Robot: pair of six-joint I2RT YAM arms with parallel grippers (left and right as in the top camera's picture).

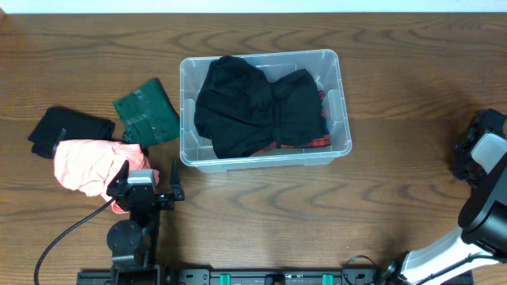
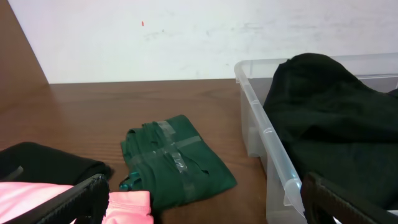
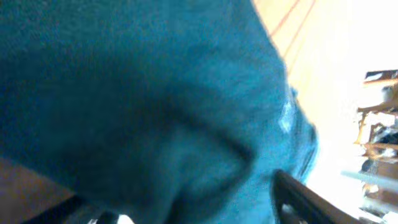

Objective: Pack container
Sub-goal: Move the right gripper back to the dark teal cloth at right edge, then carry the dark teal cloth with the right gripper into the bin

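Left gripper [image 2: 205, 186], spread wide over pink cloth [image 2: 127, 208], is nearer arm; container [image 1: 261, 158] sits ahead-right, long axis crosswise to it.

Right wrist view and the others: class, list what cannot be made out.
Right wrist: blurred teal cloth fills the view; whether the fingers grip it is unclear.
Overhead: black garment hides the container's lower contents.
Overhead: right arm cut off by the right edge.

No readable text anywhere, honestly. No words, numbers or logos I can make out on the clear plastic rectangular bin [image 1: 269, 159] or the folded dark green cloth [image 1: 146, 112].
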